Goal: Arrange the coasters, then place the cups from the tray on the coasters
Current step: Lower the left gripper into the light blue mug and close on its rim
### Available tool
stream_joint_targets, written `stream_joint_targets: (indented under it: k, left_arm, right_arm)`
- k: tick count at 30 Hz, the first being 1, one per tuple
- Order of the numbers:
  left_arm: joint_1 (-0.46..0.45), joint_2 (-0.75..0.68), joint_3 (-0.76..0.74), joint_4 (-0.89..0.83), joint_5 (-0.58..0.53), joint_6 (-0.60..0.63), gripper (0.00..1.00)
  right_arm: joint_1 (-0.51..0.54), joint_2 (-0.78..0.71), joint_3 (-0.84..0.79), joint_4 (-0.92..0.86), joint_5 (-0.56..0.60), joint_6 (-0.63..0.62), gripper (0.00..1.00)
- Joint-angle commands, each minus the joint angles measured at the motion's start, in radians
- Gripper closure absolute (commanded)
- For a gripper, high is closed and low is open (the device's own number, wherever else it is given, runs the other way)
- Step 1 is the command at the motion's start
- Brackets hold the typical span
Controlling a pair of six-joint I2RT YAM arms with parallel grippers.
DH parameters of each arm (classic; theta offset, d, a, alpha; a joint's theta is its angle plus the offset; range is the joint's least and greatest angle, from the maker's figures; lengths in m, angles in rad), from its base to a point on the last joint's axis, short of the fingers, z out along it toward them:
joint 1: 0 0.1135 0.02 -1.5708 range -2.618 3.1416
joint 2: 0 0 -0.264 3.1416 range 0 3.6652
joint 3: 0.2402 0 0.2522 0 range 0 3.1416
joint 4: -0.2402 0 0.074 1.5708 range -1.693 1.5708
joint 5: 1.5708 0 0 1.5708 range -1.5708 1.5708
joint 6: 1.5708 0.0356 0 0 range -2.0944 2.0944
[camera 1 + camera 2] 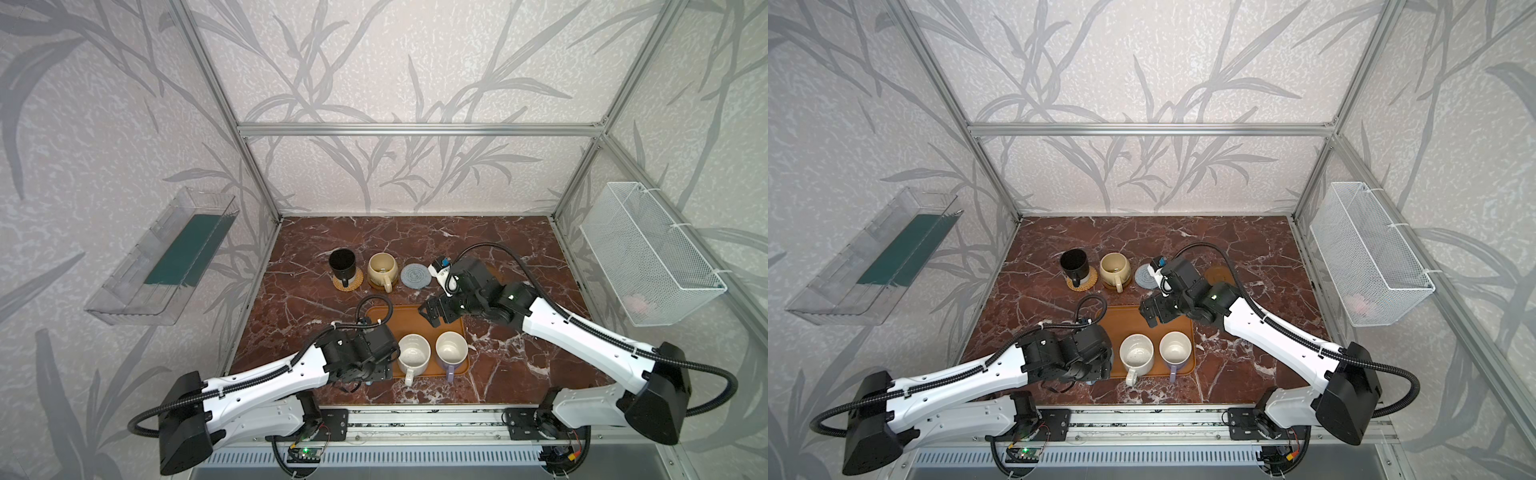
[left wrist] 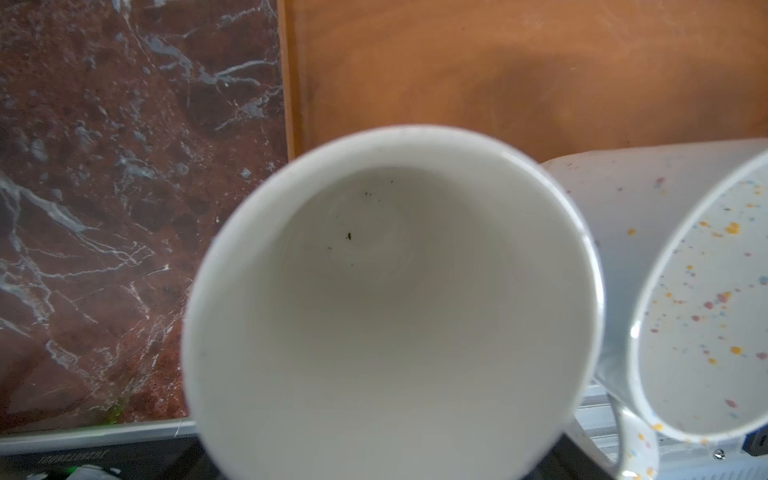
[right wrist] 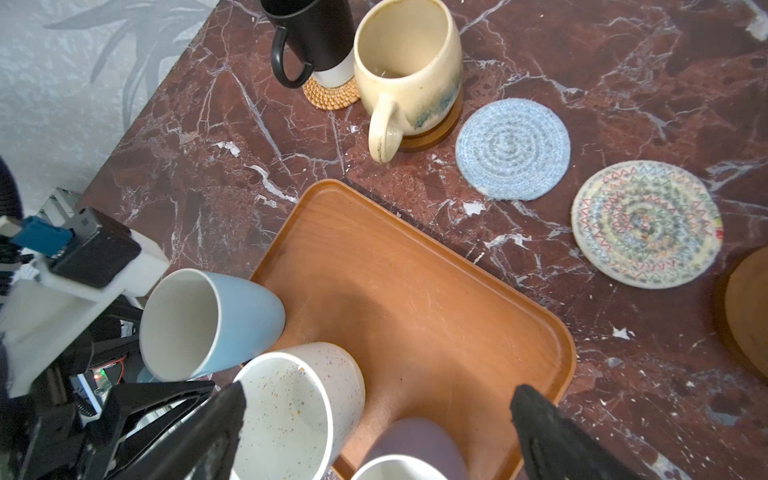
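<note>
The black cup point(image 1: 341, 264) stands on the rattan coaster point(image 1: 348, 283) and the cream-yellow cup point(image 1: 381, 268) on a brown coaster point(image 3: 436, 133). The blue-grey coaster point(image 1: 415, 275), the cream coaster point(image 3: 646, 224) and another brown coaster point(image 1: 1219, 274) lie bare. On the tray point(image 1: 411, 322) stand the speckled white cup point(image 1: 413, 353), the lavender cup point(image 1: 451, 348) and the light blue cup point(image 3: 208, 324). My left gripper point(image 1: 384, 360) is at the light blue cup point(image 2: 395, 299), which hides its jaws. My right gripper point(image 3: 382, 428) hangs open above the tray.
A white wire basket point(image 1: 648, 253) hangs on the right wall and a clear plastic bin point(image 1: 166, 257) on the left wall. An aluminium rail point(image 1: 415, 419) runs along the table's front edge. Bare marble point(image 1: 415, 237) lies behind the coasters.
</note>
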Motion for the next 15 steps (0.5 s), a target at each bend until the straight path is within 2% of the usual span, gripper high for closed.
stream_joint_targets:
  k: [1, 6, 8, 15]
  left_arm:
    - [-0.006, 0.004, -0.027, 0.027, -0.021, -0.018, 0.23]
    - [-0.004, 0.041, -0.027, 0.032, -0.024, 0.004, 0.33]
    - [-0.005, 0.041, -0.028, 0.031, -0.025, 0.006, 0.41]
    - [-0.005, 0.027, -0.045, 0.032, -0.033, 0.006, 0.57]
  right_arm:
    - [-0.002, 0.016, -0.017, 0.032, -0.068, 0.015, 0.01]
    - [0.003, 0.031, -0.026, 0.053, -0.105, 0.031, 0.01]
    - [0.003, 0.029, -0.041, 0.073, -0.123, 0.037, 0.01]
    - [0.003, 0.025, -0.081, 0.126, -0.218, 0.052, 0.0]
